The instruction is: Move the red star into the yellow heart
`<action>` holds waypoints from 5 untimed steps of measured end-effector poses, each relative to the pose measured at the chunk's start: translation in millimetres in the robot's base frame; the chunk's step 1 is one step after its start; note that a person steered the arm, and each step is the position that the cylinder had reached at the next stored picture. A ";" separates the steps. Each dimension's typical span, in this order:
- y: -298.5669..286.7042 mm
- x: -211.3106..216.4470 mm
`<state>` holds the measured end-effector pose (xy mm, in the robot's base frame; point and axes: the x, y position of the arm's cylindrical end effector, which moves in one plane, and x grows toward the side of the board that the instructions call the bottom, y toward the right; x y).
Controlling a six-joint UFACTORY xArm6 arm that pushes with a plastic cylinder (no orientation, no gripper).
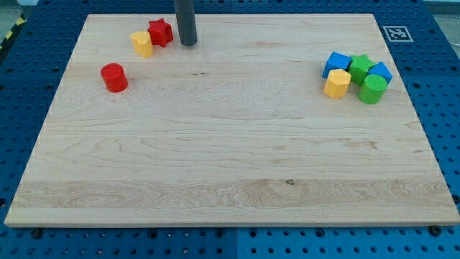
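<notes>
surface: pale wooden board [230, 158] | base: blue perforated table [438, 79] | light: even

Red star [161, 32] and red cylinder [113, 77], yellow heart [142, 43] plus another yellow block [336, 83], two blue blocks [336, 63] [381, 71], two green ones [361, 67] [372, 89], dark grey rod [186, 21], pale wood-grain board [230, 165], blue table [29, 65].

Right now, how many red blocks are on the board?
2: the red star at the view's top left, touching the yellow heart, just left of my tip; the red cylinder below-left.
</notes>
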<state>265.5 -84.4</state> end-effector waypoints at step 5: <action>-50.5 12.4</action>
<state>277.9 -134.9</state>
